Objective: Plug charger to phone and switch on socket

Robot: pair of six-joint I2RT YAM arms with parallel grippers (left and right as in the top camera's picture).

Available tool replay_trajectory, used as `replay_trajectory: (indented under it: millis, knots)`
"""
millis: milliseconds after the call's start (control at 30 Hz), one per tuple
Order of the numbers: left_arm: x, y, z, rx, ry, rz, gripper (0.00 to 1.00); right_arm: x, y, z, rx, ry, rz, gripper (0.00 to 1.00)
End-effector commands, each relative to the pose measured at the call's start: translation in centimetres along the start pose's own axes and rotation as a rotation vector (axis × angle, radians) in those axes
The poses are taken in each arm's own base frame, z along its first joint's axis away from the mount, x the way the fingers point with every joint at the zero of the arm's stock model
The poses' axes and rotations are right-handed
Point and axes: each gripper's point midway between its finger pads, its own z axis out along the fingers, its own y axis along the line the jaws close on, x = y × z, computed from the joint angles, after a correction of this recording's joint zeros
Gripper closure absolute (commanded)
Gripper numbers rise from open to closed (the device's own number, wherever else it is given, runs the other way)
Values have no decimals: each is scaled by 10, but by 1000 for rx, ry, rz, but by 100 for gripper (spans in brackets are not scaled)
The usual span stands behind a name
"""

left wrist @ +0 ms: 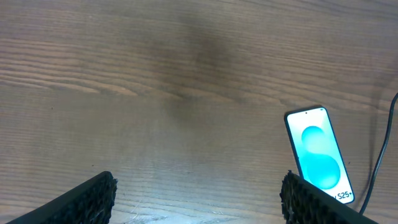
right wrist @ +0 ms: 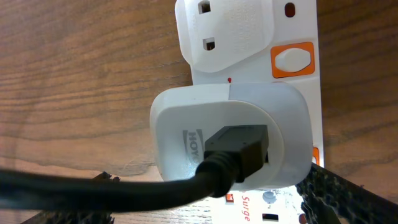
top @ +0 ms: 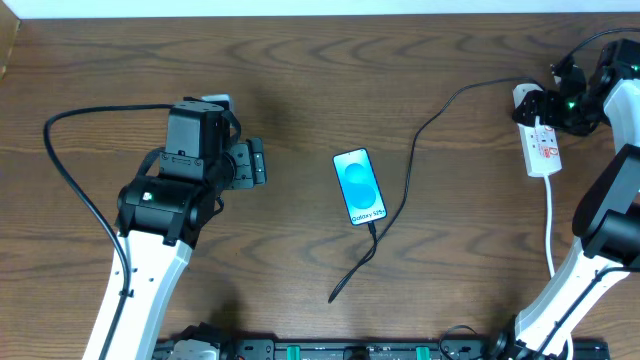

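The phone [top: 358, 186] lies flat mid-table with its blue screen lit, and also shows at the right of the left wrist view [left wrist: 320, 155]. The charger [top: 410, 160], a thin black cable, runs from the socket [top: 543, 140] at the far right, past the phone's near end, and back to a plug in that end. My left gripper [top: 256, 162] is open over bare wood left of the phone [left wrist: 199, 199]. My right gripper [top: 556, 103] hovers open over the socket's far end. Its fingers [right wrist: 336, 196] flank the white plug adapter [right wrist: 249, 124], which holds the black cable [right wrist: 124, 193].
An orange-framed switch [right wrist: 292, 59] sits on the strip beside an unused outlet [right wrist: 224, 31]. The strip's white cord [top: 550, 225] trails toward the near edge beside the right arm. A thick black arm cable [top: 70, 170] loops at the left.
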Motion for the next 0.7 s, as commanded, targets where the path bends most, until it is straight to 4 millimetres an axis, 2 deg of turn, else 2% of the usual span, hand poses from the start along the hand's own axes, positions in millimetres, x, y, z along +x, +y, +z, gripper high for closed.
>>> replay_trajectory:
  millis: [0, 333, 667]
  knots:
    - [-1, 2, 0, -12, -3, 9, 16, -4, 10, 4, -50, -11, -29, 10]
    - [-1, 2, 0, -12, -3, 9, 15, 11, 17, 22, -114, -2, -19, 9]
    - [-1, 2, 0, -12, -3, 9, 15, 19, 18, 24, -120, 27, 24, 11]
